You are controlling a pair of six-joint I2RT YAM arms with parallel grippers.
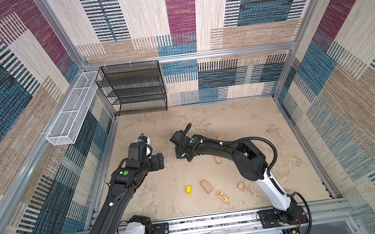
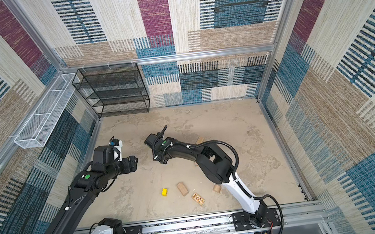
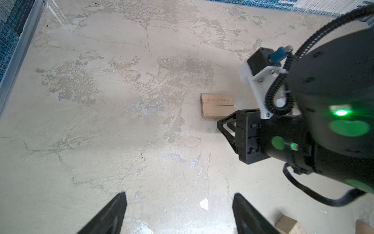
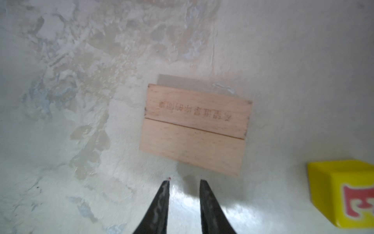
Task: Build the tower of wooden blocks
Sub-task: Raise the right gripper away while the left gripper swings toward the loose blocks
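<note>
Tower base (image 4: 195, 129), two tan blocks flush on table (image 4: 60, 141), just beside right gripper (image 4: 185, 181): jaws slightly parted, empty. Left gripper (image 3: 180, 195) wide, empty. Best: back off straight, avoid nudging seam; yellow block (image 4: 342, 192) near.

The counter (image 1: 241, 121) lies open across its far side and right. A black mesh shelf (image 1: 134, 87) blocks the far left corner. Just ahead of the right gripper (image 4: 184, 181) lie two tan blocks (image 4: 194, 129), side by side, with a yellow lettered block (image 4: 344, 192) near them. Nearer the front, loose blocks (image 1: 206, 186) litter the middle.
</note>
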